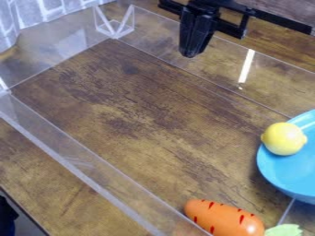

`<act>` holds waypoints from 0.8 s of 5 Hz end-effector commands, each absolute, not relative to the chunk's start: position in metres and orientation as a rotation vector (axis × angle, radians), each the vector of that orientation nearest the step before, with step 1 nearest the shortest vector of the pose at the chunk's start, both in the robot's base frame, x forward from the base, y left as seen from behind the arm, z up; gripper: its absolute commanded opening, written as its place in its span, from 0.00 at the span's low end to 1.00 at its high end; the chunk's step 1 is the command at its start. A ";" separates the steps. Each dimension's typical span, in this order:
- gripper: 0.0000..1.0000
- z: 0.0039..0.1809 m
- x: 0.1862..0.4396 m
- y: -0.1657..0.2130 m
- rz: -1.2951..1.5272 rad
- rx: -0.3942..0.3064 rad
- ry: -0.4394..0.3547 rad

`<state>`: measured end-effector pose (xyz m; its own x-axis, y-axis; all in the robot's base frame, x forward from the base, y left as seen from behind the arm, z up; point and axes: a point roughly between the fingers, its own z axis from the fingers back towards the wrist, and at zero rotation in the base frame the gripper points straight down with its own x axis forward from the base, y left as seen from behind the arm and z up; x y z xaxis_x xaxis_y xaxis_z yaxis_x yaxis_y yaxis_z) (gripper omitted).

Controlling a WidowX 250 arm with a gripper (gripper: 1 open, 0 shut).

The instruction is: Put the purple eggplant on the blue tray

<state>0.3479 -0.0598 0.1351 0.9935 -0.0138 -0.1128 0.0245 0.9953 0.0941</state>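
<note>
**Claw Hangs Clenched, Well Apart From Blue Tray**

In the camera view, a black robot claw point(193, 48) hangs clenched above the wooden bench point(135, 111), well apart from the blue tray point(285, 175), up and to its left in the frame. The tray, cut off by the right edge of the picture, carries a yellow fruit point(283, 138) at its upper left. Below the tray and to its left lies an orange carrot point(224, 218) with dark red marks, its green top point(285, 230) near the tray's lower side. Clear panels point(87, 171) run along the bench, left of the tray. Where the purple eggplant sits cannot be told from this view.
</note>
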 end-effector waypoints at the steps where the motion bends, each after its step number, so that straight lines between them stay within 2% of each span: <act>1: 0.00 0.152 0.348 -0.052 0.007 0.094 0.067; 4: 0.00 0.149 0.347 -0.072 -0.024 0.081 0.086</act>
<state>0.3441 -0.0643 0.1326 0.9899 0.0011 -0.1415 0.0118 0.9958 0.0907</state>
